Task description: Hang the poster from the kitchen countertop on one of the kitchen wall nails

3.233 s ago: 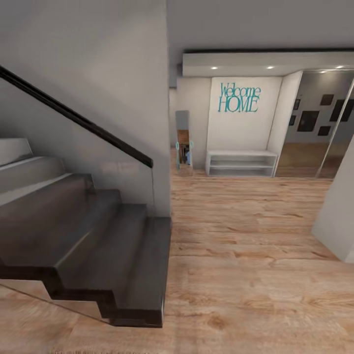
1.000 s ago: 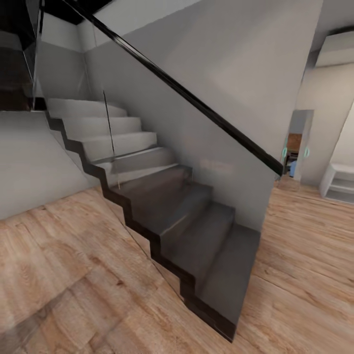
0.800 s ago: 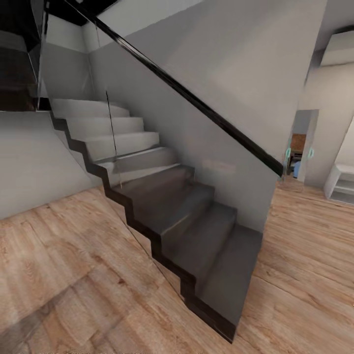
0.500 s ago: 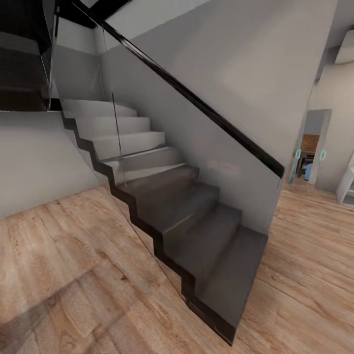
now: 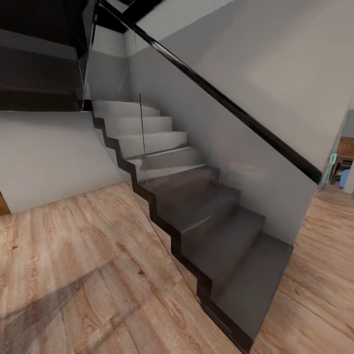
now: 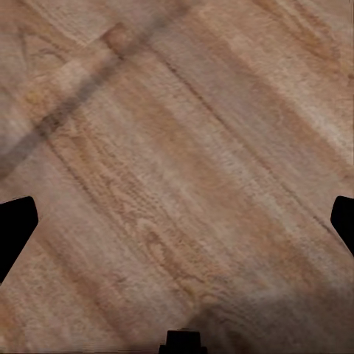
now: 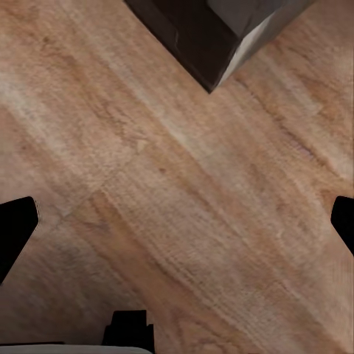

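The staircase fills the way ahead; no poster, countertop or wall nail is in sight here. Both grippers, the left gripper and the right gripper, hang spread and empty over the wooden floor. Rolling closer risks clipping the bottom step beside the right gripper.

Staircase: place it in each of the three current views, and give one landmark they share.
Head view: the staircase fills the centre, climbing from lower right to upper left under a black handrail.
Right wrist view: its dark bottom-step corner is at the picture's upper edge.
Left wrist view: plank floor crossed by a shadow band.
Shared landmark: the wooden floor.
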You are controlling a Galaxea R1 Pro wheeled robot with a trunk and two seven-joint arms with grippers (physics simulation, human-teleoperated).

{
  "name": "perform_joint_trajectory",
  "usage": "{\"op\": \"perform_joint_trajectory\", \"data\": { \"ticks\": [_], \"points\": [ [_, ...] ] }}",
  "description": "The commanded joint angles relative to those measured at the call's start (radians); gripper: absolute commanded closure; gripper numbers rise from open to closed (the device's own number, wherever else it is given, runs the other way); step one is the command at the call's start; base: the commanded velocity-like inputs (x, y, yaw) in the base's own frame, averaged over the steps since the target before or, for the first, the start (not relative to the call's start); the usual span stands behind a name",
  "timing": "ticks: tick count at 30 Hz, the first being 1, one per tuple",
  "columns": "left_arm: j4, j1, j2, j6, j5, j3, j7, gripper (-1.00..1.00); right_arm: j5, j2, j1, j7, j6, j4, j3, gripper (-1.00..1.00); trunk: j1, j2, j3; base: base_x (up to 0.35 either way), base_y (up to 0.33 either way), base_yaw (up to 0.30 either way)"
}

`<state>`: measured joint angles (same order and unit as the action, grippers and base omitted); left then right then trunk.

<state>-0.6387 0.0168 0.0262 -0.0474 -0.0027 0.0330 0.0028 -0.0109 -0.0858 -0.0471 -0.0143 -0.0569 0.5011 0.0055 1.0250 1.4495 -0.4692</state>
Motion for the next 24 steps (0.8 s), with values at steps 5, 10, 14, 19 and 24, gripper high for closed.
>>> {"op": "perform_joint_trajectory", "data": {
  "ticks": [5,10,14,19,24],
  "points": [
    [-0.001,0.0,0.0,-0.002,0.0,0.001,0.0,-1.0,-0.001,0.0,0.0,-0.001,-0.003,-0.001,0.001,-1.0,0.0,0.0,-0.001,0.0,0.0,0.285],
    [-0.001,0.0,0.0,-0.002,0.0,0.001,0.0,-1.0,-0.001,0.0,0.0,-0.002,-0.003,-0.001,0.001,-1.0,0.0,0.0,-0.001,0.0,0.0,0.285],
    [-0.001,0.0,0.0,-0.002,0.0,0.001,0.0,-1.0,-0.001,0.0,0.0,-0.002,-0.003,-0.001,0.001,-1.0,0.0,0.0,-0.001,0.0,0.0,0.285],
    [-0.001,0.0,0.0,-0.002,0.0,0.001,0.0,-1.0,-0.001,0.0,0.0,-0.002,-0.003,-0.001,0.001,-1.0,0.0,0.0,-0.001,0.0,0.0,0.285],
    [-0.001,0.0,0.0,-0.002,0.0,0.001,0.0,-1.0,-0.001,0.0,0.0,-0.001,-0.003,-0.001,0.001,-1.0,0.0,0.0,-0.001,0.0,0.0,0.277]
  ]
}}
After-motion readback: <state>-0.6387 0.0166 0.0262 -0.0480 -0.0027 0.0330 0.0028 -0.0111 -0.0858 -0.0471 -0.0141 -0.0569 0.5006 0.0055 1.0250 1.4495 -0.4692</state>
